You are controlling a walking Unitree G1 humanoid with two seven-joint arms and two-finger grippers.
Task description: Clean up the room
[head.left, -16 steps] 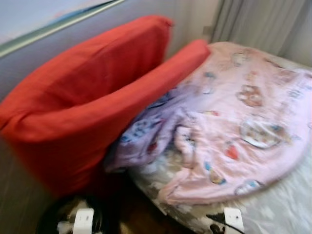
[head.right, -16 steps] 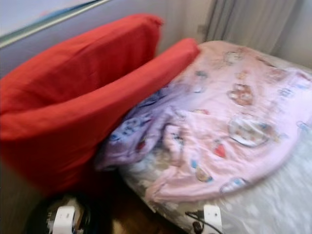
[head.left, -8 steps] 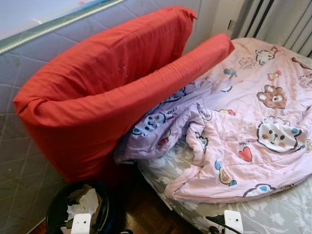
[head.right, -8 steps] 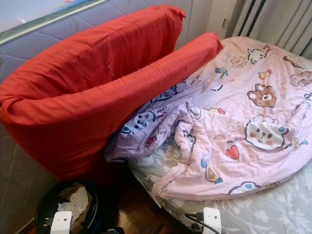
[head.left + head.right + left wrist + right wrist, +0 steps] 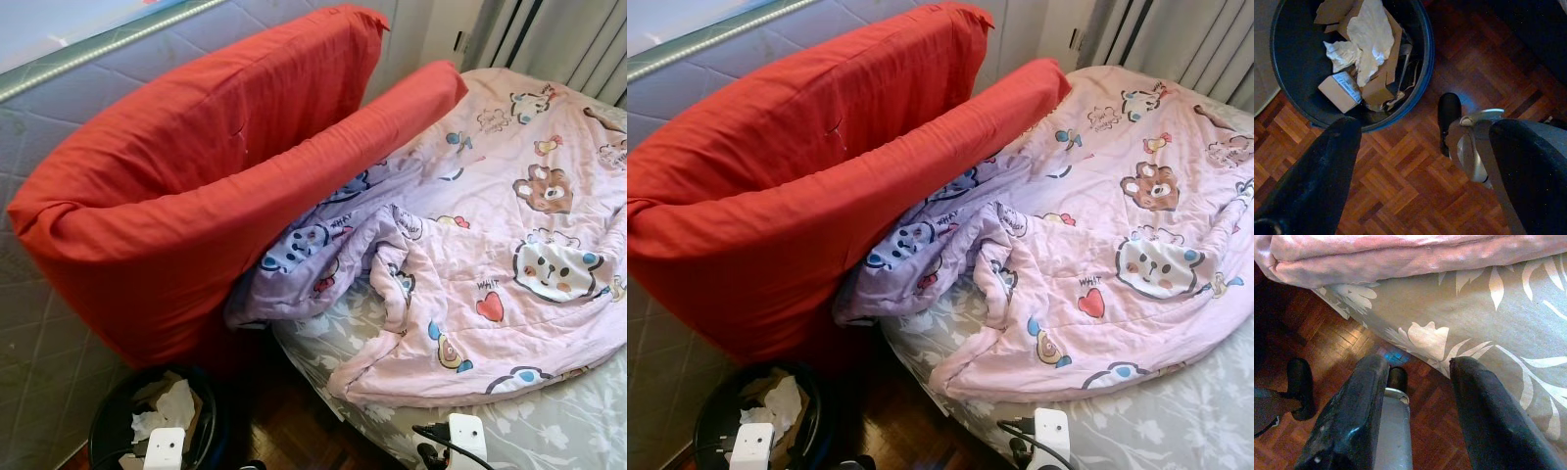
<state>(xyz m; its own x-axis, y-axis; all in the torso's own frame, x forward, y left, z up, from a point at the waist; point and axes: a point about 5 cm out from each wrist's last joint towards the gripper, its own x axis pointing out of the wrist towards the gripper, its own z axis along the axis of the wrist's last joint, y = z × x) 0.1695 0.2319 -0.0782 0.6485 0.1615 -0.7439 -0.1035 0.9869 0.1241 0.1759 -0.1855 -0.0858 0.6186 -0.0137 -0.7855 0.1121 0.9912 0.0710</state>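
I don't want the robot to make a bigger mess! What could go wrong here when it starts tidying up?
1. The pink quilt hangs over the bed's edge above the wood floor. A pull from there might slide it off.
2. The red cushion stands tilted between wall and bed, partly over the purple blanket. Tugging the blanket could tip it.
3. The black bin of paper and cardboard stands beside the robot's foot. A step could knock it over.
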